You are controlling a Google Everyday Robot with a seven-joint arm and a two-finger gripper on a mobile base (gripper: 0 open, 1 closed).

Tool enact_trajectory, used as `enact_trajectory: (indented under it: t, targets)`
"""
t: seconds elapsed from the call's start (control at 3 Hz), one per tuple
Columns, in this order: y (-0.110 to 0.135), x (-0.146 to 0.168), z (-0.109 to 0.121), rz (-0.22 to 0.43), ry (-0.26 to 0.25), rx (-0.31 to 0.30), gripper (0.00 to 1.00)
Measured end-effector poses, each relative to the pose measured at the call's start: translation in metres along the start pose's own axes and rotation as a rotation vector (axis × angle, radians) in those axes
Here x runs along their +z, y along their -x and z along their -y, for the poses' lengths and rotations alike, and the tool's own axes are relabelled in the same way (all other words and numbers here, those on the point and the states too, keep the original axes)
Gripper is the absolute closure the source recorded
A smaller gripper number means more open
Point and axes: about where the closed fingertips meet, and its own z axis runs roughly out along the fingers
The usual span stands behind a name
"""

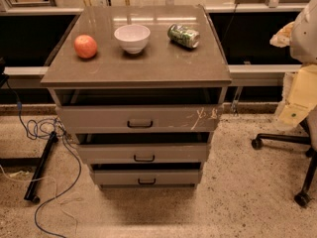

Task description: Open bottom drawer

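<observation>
A grey-brown cabinet (136,68) with three drawers stands in the middle of the camera view. The bottom drawer (119,177) is the narrowest and lowest, with a plain front and a small dark bar handle (146,181) at its centre. A dark gap shows above its front. The mid-width drawer (109,153) sits above it, and the widest drawer (99,118), with pale scratch marks at its right, is on top. My gripper is in view at the right edge of this frame.
On the cabinet top are a red apple (85,46), a white bowl (132,37) and a green can (184,35) lying on its side. Blue cables (47,133) and a black stand (40,167) lie at left. An office chair (302,148) stands at right.
</observation>
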Motion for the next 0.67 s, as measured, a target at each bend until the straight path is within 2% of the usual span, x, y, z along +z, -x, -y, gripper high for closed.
enact_trajectory:
  t: [0.67]
  targets:
    - [-0.003, 0.011, -0.008, 0.022, -0.003, -0.005, 0.00]
